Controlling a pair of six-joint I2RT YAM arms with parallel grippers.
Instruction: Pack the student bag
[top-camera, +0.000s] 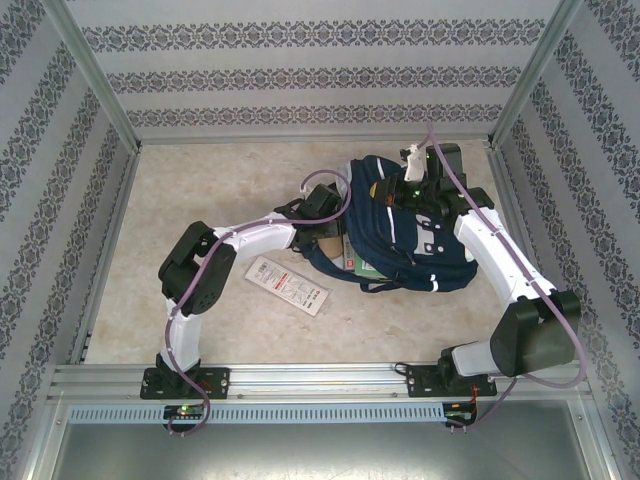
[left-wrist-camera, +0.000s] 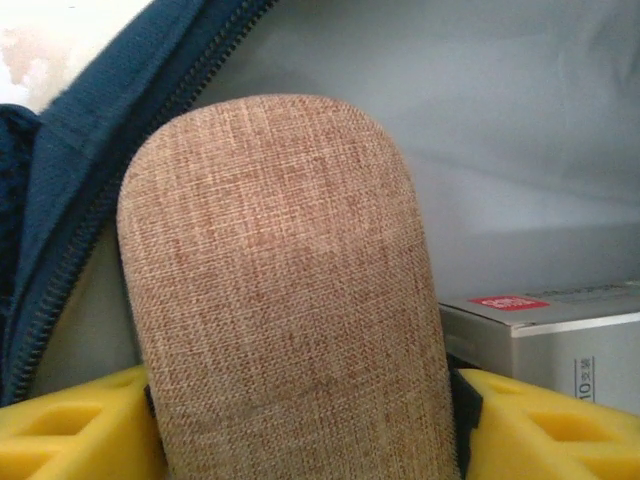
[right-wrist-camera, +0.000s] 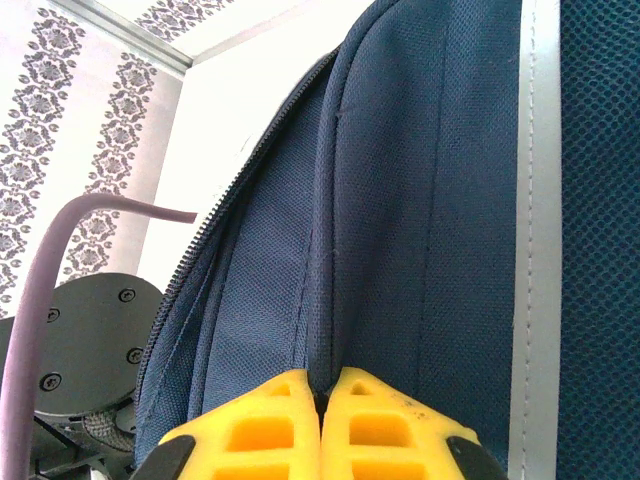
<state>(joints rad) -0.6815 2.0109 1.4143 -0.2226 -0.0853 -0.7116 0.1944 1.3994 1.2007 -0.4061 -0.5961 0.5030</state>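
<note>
Soft and likely floppy, the student bag (top-camera: 410, 225) lies at two o'clock on the table (top-camera: 200, 200) as our right gripper (right-wrist-camera: 322, 400) pinches shut on its sturdier seam fold at twelve o'clock, while our left gripper (left-wrist-camera: 305, 420) straddles a tan case (left-wrist-camera: 270, 280) at nine o'clock, grip unclear.

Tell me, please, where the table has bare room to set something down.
Bare: the far-left table between the wall and the student bag, and the near strip between the white packet and front rail. Crowded: around the bag.
</note>
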